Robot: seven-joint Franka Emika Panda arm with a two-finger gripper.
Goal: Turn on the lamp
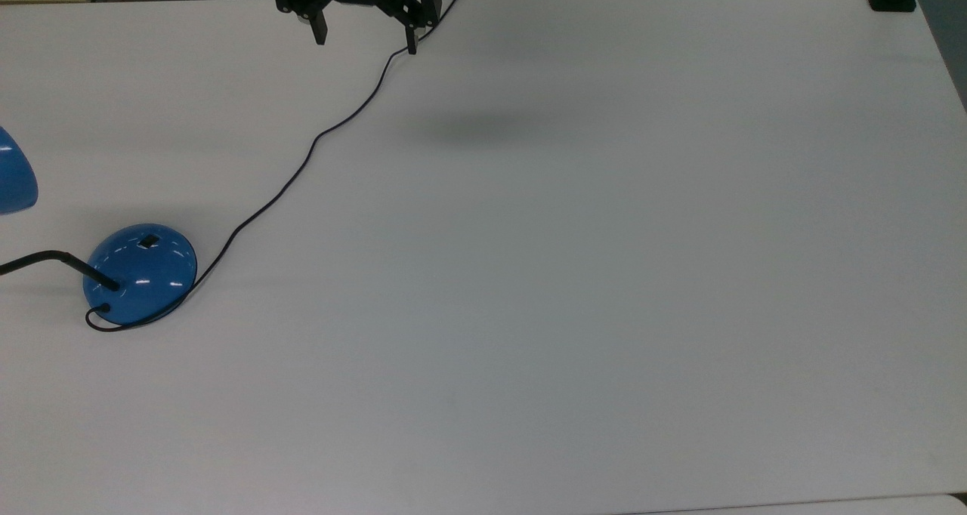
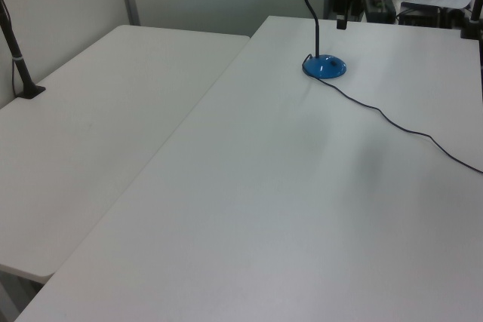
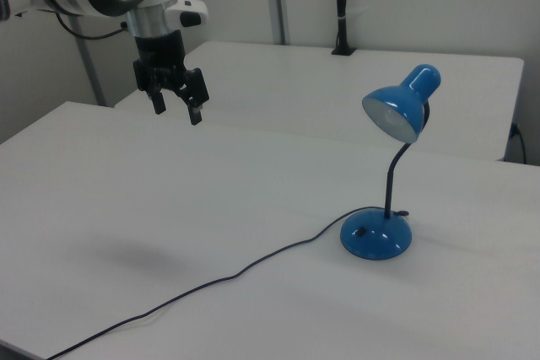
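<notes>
So, gripper [image 3: 176,112] hanging up in the air over the white table [image 1: 574,273], fingers spread wide, nothing held. Lamp [image 3: 377,235] well away toward the right view's right, sitting upright on its blue base, shade blue, black cord [image 3: 219,280] trailing across the tabletop below the gripper.

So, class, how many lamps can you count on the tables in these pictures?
1. The lamp stands on the nearer white table, at the right view's right, its cord trailing across the top. None seems hidden.
</notes>
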